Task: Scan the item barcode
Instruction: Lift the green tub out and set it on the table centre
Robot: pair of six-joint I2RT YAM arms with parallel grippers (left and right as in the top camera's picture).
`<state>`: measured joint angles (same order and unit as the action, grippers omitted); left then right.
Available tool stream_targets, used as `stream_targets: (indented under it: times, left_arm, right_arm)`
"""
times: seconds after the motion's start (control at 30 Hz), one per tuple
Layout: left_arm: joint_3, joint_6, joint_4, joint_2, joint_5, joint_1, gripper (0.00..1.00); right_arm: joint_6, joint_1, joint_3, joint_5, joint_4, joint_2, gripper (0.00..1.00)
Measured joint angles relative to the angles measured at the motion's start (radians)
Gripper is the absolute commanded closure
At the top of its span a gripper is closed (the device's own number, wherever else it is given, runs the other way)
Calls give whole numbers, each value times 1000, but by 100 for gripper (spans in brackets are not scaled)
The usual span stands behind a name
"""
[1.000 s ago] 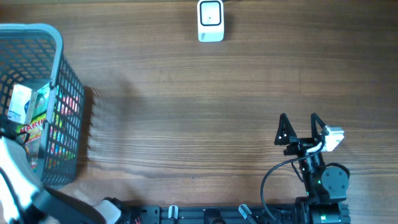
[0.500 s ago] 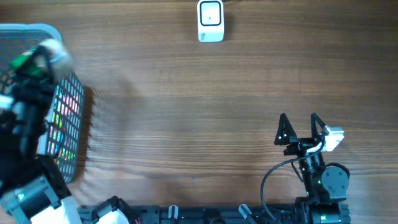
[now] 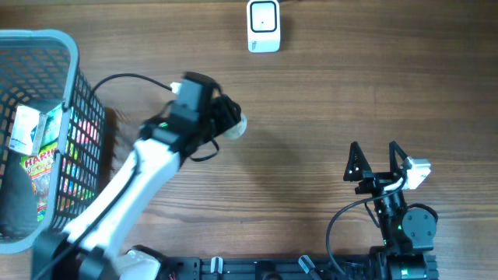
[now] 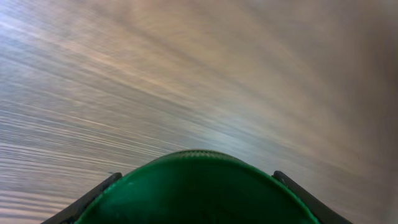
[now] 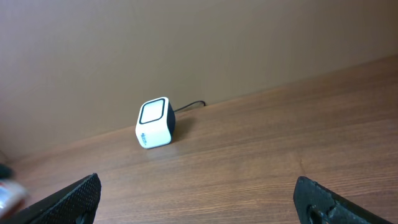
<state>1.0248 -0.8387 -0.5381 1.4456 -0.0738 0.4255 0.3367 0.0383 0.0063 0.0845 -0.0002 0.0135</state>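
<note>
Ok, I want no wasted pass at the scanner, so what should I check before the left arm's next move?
1. Grip: left gripper closed on the green item, one finger on each side. Ok.
2. Barcode facing the scanner: no barcode shows in any view. Cannot tell.
3. Scanner in place at the far edge, window in the right wrist view. Ok.
4. Path from item to scanner: only bare table between them. Ok.
5. Right gripper: open, at the near edge, off that path. Ok.
6. Left wrist view sharp enough to judge: blurred. Not ok.
</note>
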Motion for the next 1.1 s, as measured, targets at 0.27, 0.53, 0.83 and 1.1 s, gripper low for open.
stream_targets:
  times: [0.27,0.53,0.83,1.1]
  left_arm:
    - [0,14,-44,243,346,80,39]
    - [0,-84,-38,244,531,145,23]
    - [-13,-121,-12,244,553,145,0]
    - [275,106,-347,-15,564,132,0]
  right_arm:
    - [0,0,0,0,0,0,0]
    - [0,0,0,0,0,0,0]
    - [0,0,0,0,0,0,0]
    - [0,0,0,0,0,0,0]
